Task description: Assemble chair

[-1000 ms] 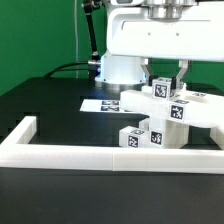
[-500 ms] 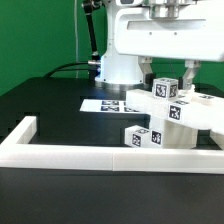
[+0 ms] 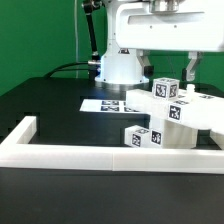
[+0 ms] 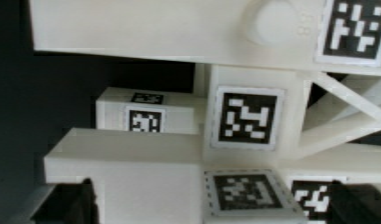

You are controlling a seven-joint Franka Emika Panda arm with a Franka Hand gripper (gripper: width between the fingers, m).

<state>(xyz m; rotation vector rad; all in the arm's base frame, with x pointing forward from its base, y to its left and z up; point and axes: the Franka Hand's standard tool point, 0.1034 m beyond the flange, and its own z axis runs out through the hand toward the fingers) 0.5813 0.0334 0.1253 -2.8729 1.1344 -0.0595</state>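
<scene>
Gripper [image 3: 168, 68] open above chair [image 3: 165, 112] — exterior only.

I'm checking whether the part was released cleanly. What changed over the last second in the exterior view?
The two-finger gripper let go: its fingers, shut on the white plastic chair assembly's top tagged block a second ago, opened wide. The assembly stayed in place beside the white border frame; the marker board is unmoved.

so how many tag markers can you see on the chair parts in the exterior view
At least 6 readable: two on the top block, one beside it, one mid, two on the low block. Others likely hidden.
</scene>
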